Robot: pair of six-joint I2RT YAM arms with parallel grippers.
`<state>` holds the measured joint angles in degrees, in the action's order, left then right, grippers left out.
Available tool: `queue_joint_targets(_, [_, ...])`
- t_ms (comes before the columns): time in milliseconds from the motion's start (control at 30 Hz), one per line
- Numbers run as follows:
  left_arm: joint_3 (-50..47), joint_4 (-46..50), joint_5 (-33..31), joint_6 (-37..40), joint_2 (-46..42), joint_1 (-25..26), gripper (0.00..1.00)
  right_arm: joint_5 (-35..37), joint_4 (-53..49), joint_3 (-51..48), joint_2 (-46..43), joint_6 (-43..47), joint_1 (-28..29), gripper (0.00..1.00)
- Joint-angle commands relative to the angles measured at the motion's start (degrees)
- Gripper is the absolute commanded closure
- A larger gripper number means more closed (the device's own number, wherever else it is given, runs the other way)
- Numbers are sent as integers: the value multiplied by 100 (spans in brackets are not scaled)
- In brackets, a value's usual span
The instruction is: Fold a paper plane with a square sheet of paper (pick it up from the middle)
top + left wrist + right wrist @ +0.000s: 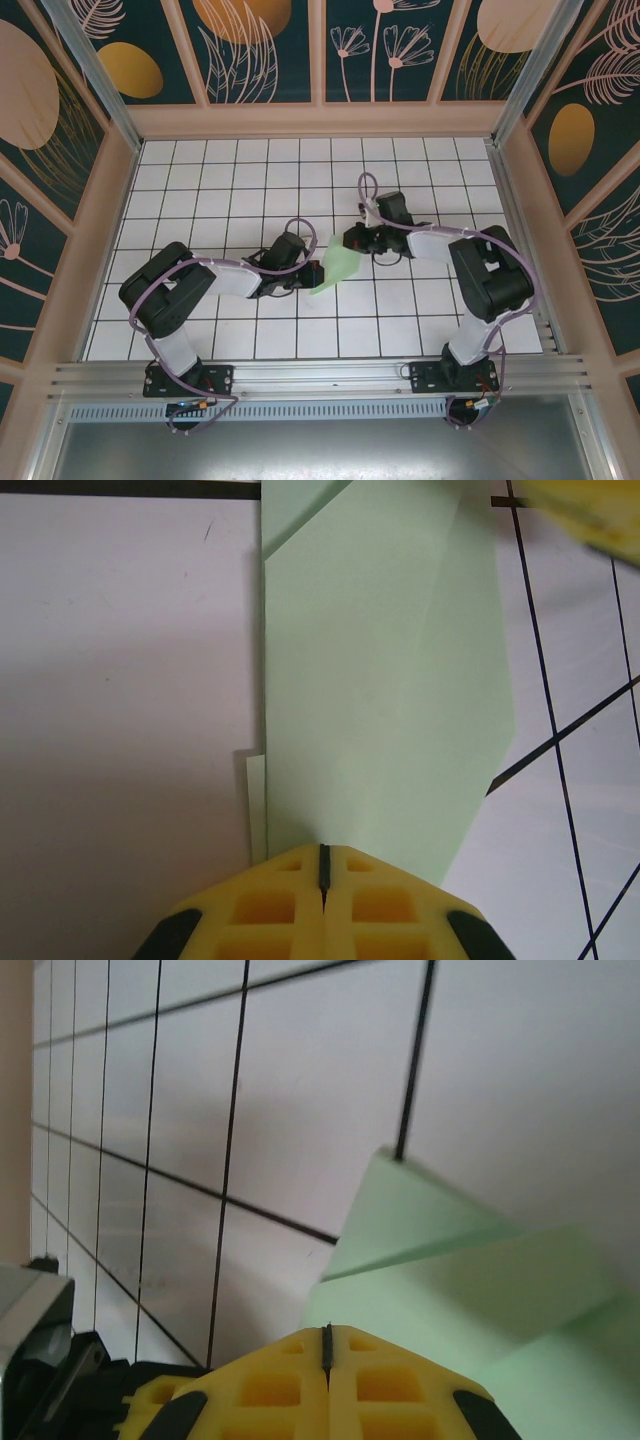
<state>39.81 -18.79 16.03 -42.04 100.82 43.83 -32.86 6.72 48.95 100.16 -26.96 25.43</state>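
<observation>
The square sheet of paper [335, 270] is pale mint green and folded into a layered, pointed shape near the middle of the tiled table. My left gripper [306, 273] is shut, its yellow tips at the paper's left end. In the left wrist view the folded paper [380, 680] spreads face-on ahead of the shut left gripper [323, 852], its edge between the jaws. My right gripper [352, 243] is shut at the paper's upper right end. In the right wrist view the paper [480, 1280] shows a raised flap beyond the shut right gripper [327, 1332].
The white grid table [230, 180] is walled by a wooden frame and patterned panels. A metal rail [320, 375] runs along the near edge. The right gripper's yellow finger [590, 510] shows at the top right of the left wrist view.
</observation>
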Motion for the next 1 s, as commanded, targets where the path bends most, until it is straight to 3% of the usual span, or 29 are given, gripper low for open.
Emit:
queue_joint_targets(0, [-271, 1378, 67, -31, 338, 54, 100, 101, 36, 62, 308, -47, -62, 100])
queue_joint_targets(433, [-369, 1307, 67, -92, 235, 54, 100, 833, -777, 923, 821, 616, -937, 100])
queue_joint_targets(733, [-388, 1002, 128, -296, 184, 55, 100, 460, -53, -1, -464, -406, -198, 100])
queue_joint_targets(967, [-352, 938, 93, -287, 86, 51, 100, -44, 365, -406, -218, -1017, 264, 100])
